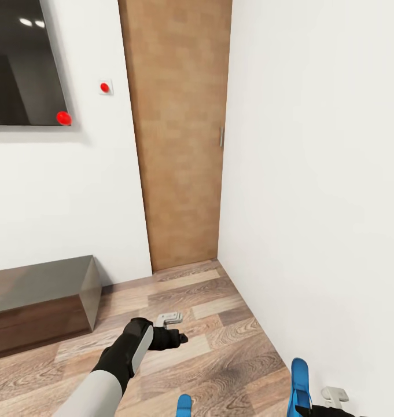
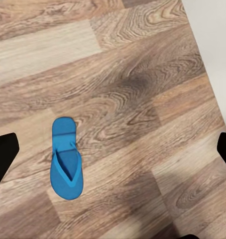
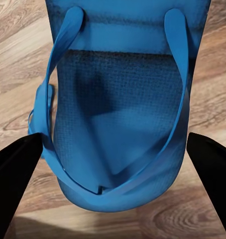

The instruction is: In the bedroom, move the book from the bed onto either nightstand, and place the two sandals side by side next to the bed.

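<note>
One blue sandal (image 3: 118, 114) is seen between the right gripper's (image 3: 115, 164) spread fingers, grip uncertain. The other sandal (image 2: 65, 159) lies on the wood floor (image 2: 143, 89) at seven o'clock under the open left gripper (image 2: 113, 149).

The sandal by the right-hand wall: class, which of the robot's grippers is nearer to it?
Right. The right gripper sits at that sandal, its fingers flanking the sole. The left gripper hangs farther away, above open floor.
</note>
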You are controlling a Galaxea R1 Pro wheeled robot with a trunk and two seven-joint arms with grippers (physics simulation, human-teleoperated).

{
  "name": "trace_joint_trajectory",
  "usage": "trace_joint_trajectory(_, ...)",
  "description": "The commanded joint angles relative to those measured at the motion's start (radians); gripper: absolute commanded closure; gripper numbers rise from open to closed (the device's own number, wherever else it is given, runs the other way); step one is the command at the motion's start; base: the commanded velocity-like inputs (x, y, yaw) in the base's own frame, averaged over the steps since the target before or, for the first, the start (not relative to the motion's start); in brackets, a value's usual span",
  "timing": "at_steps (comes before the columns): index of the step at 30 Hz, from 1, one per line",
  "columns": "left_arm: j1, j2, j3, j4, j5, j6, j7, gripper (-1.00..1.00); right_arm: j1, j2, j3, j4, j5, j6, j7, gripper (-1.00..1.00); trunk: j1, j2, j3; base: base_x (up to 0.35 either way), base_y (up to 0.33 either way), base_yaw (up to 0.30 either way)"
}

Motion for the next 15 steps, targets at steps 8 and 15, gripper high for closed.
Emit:
trace_joint_trajectory(8, 0.000, 0.000, 0.001, -0.001, 0.008, 0.006, 0.002, -1.00, -0.001, 0.001, -0.007, -0.001, -0.003, 0.010, 0.006, 1.00, 0.031, -0.057, -0.026, 0.000, 0.000, 0.000)
trace_joint_trajectory(15, 0.000, 0.000, 0.001, -0.001, 0.008, 0.005, 0.002, -1.00, -0.001, 0.001, -0.007, -0.004, -0.005, 0.010, 0.011, 1.00, 0.057, -0.106, -0.048, 0.000, 0.000, 0.000)
